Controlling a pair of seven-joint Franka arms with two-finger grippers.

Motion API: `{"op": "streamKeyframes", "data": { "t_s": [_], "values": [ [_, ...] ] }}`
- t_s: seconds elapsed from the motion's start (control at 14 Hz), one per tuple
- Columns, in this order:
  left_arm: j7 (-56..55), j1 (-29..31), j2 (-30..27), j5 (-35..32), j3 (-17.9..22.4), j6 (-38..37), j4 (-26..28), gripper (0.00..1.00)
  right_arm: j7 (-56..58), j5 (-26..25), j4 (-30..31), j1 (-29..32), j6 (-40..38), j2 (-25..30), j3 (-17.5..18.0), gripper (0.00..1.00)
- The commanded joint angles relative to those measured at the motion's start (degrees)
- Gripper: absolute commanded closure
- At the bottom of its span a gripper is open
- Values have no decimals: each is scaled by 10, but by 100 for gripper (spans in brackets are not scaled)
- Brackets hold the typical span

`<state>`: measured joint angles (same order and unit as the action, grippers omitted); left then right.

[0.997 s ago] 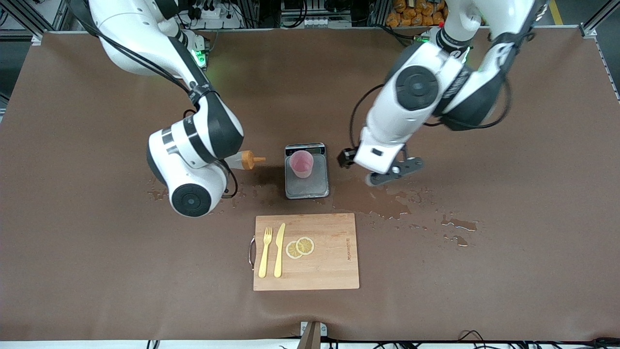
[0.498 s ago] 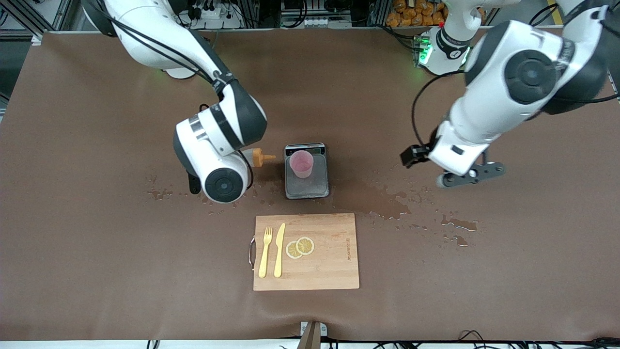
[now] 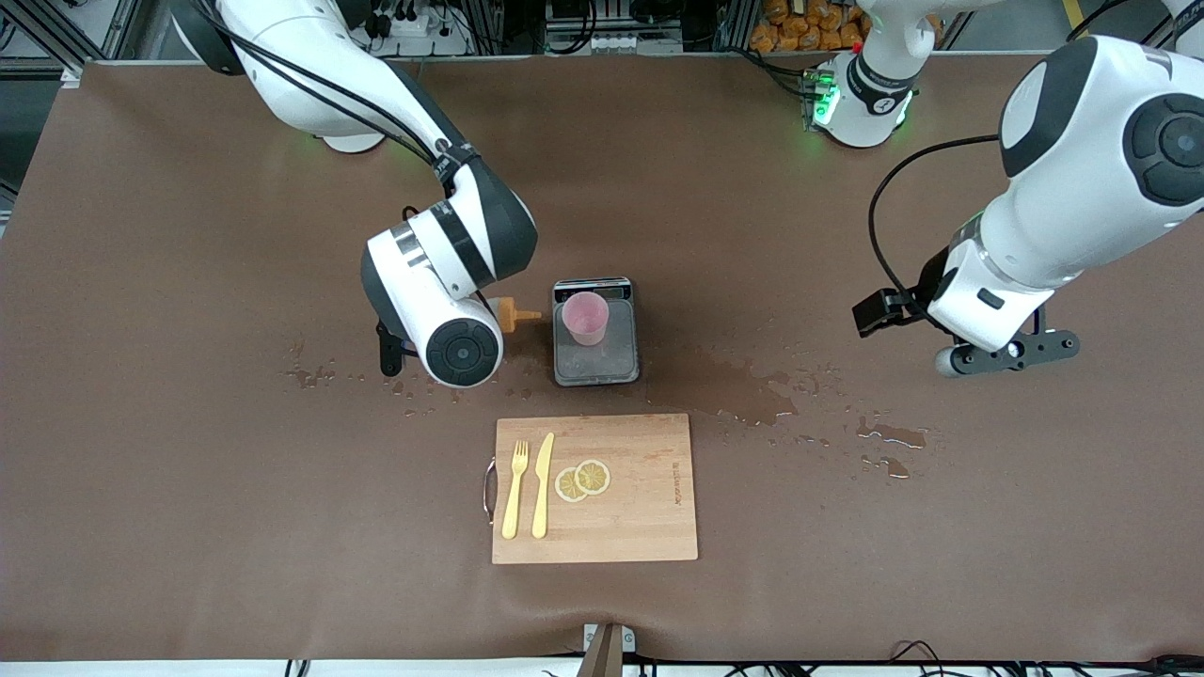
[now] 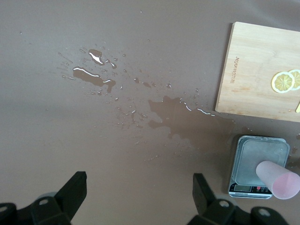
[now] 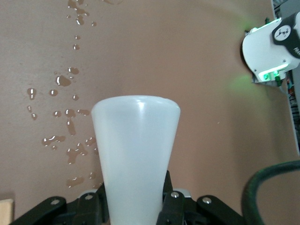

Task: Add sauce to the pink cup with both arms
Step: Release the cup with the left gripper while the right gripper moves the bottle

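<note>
Right gripper (image 5: 136,206) clamps the sauce (image 3: 509,314) — nozzle at the pink cup's (image 3: 585,318) nine o'clock; left gripper (image 4: 140,192) gapes over puddles (image 3: 752,390) — writing unreadable.

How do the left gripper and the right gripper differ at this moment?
The left gripper is open and empty; the right gripper is shut on the sauce bottle. The left gripper hangs over bare table toward the left arm's end, away from the scale; the right gripper holds the bottle tilted, nozzle toward the pink cup. Both are dark two-finger grippers.
</note>
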<state>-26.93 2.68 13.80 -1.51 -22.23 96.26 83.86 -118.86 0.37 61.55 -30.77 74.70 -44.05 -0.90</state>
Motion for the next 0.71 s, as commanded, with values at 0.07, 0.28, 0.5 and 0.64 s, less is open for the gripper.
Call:
{"op": "streamKeyframes", "data": {
  "t_s": [0.07, 0.28, 0.5, 0.64],
  "values": [
    [21, 7, -55, -9, -3, -5, 45, 0, -25, -17, -5, -13, 4, -5, -2, 69],
    [76, -8, -90, -7, 38, -4, 84, 0, -25, -36, -3, -22, 4, -9, -2, 69],
    [127, -25, -130, -7, 81, -4, 125, 0, -30, -52, -2, -29, 4, -14, -2, 76],
    [172, -37, -140, -6, 112, -25, 122, 0, -32, -61, 0, -32, 4, -20, -2, 76]
  ]
}}
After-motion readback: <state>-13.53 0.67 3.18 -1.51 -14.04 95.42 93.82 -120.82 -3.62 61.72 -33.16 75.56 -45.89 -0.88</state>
